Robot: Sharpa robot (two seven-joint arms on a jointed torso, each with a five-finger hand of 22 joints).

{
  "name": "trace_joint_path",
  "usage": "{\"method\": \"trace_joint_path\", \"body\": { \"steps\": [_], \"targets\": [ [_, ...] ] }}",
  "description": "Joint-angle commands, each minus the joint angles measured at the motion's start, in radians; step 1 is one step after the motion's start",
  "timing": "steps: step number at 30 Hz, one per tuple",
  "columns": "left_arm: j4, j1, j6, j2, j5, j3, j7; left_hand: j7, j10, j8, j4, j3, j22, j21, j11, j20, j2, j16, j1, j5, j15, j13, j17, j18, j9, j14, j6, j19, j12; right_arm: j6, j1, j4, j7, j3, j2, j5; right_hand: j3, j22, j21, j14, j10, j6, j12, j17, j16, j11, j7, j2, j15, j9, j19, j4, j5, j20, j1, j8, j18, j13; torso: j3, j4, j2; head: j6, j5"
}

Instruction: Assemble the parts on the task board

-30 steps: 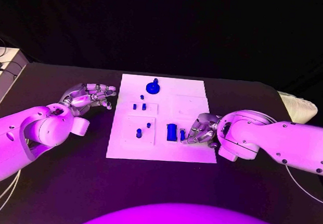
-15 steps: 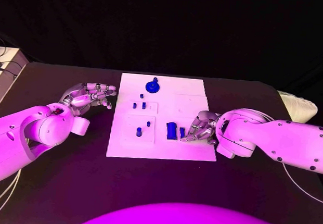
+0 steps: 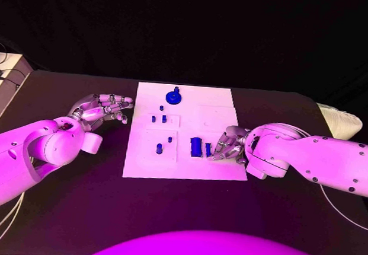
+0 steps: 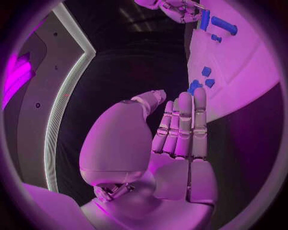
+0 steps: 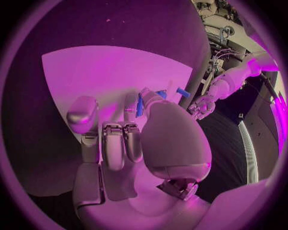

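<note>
On the black tabletop (image 3: pixel 75 208), seen from the head, the white task board (image 3: pixel 185 163) lies mid-table with its long axis running from near edge to far edge; the right hand (image 3: pixel 227 146) sits at the board's right side, fingers bent at two blue parts (image 3: pixel 196 148), though whether it grips one cannot be told, while the left hand (image 3: pixel 104 110) waits off the board's left edge. From the left wrist, that hand's fingers (image 4: pixel 183 127) lie straight and together, holding nothing, the board (image 4: pixel 240 72) just beyond them. From the right wrist, fingers (image 5: pixel 114 141) curl down at a blue part (image 5: pixel 139 104), making this the nearer hand.
</note>
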Motion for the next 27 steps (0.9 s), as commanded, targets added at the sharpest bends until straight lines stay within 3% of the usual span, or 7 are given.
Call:
{"method": "trace_joint_path", "body": {
  "steps": [1, 16, 27],
  "targets": [
    [0.002, 0.000, 0.017, 0.002, -0.003, 0.001, 0.008, -0.001, -0.004, 0.002, 0.007, 0.000, -0.001, -0.006, -0.001, 0.006, 0.010, -0.002, -0.002, 0.004, 0.003, -0.002, 0.001, 0.014, -0.001, -0.005, -0.007, 0.001, 0.005, 0.042, -0.007, -0.006, -0.009, -0.002, 0.003, -0.012, 0.005, 0.000, -0.006, 0.099, 0.105, -0.009, 0.005, 0.233, 0.003, -0.010, 0.001, -0.005, -0.008, 0.000, 0.008, -0.011, -0.017, -0.008, 0.034, 0.009, -0.010, 0.263, 0.0002, 0.0001, 0.000, 0.000, 0.001],
    [-0.002, 0.000, 0.019, 0.002, -0.004, 0.001, 0.007, -0.001, -0.004, 0.002, 0.007, 0.000, -0.001, -0.006, -0.001, 0.006, 0.010, -0.002, -0.002, 0.004, 0.003, -0.002, 0.001, 0.014, -0.001, -0.005, -0.007, 0.001, 0.005, 0.060, -0.011, 0.023, 0.027, -0.002, -0.013, -0.001, -0.010, -0.002, -0.018, 0.098, 0.105, -0.014, 0.005, 0.229, 0.001, -0.006, 0.006, -0.033, -0.005, -0.005, 0.006, -0.006, -0.035, -0.007, 0.044, 0.011, -0.009, 0.263, -0.0002, -0.0014, -0.001, 0.000, 0.003],
    [-0.015, 0.000, 0.012, 0.009, 0.001, 0.001, 0.013, -0.001, -0.005, 0.003, 0.008, 0.001, -0.001, -0.006, -0.001, 0.006, 0.011, -0.002, -0.001, 0.004, 0.003, -0.002, 0.001, 0.014, -0.001, -0.005, -0.007, 0.001, 0.006, 0.002, -0.008, 0.044, 0.061, 0.002, -0.044, 0.001, -0.032, -0.004, -0.026, 0.098, 0.105, -0.018, 0.005, 0.226, 0.000, -0.003, 0.009, -0.041, -0.003, -0.011, 0.006, 0.009, -0.018, -0.005, 0.045, 0.011, -0.008, 0.263, -0.0015, -0.0033, -0.005, 0.009, 0.002]
  ]
}}
